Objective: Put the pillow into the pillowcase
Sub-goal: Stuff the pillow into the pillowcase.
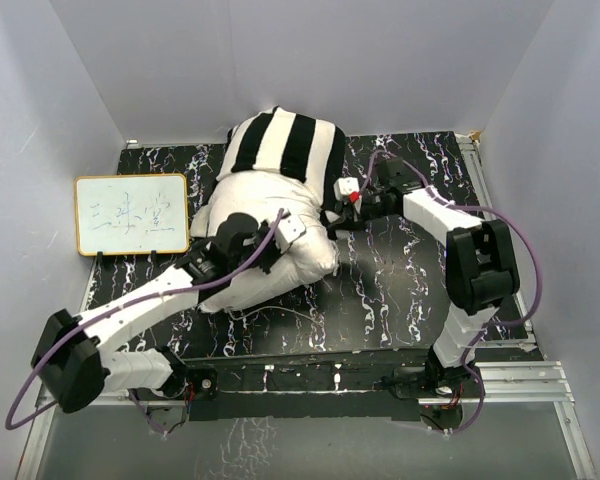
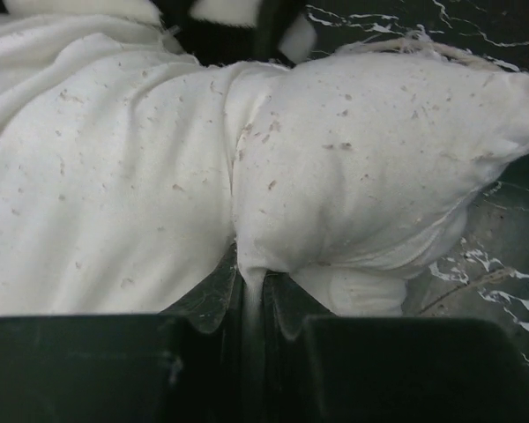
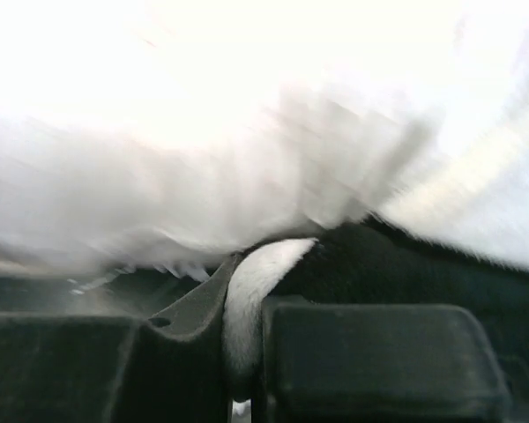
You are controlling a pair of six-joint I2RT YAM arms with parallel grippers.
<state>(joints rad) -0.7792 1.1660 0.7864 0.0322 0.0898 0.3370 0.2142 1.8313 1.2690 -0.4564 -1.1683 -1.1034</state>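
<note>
Where the left arm reaches in from the near left, the left gripper (image 2: pixel 251 300) is closed tight on a thin fold of the pillow (image 2: pixel 353 167), the white cloth drawn into a narrow ridge between its two dark fingers. Around that pinch the pillow bulges plump on both sides, its fabric speckled with small flecks, and one of its corners points right over the table (image 1: pixel 400 290), a black top with white veining.

The right gripper (image 3: pixel 242 291) is also closed, with a pale strip of cloth squeezed between its fingers and black cloth just to the right of it. That wrist view is blurred, but from above this gripper sits at the right side of the pillowcase (image 1: pixel 280 140), at its near edge, so the cloth it grips appears to be the pillowcase.

The pillow lies in the middle of the table, running from near to far. Its far part is covered by the black and white stripes, while its near part is bare white. A small whiteboard (image 1: pixel 132 214) with faint writing lies to the left, just beside the pillow.
</note>
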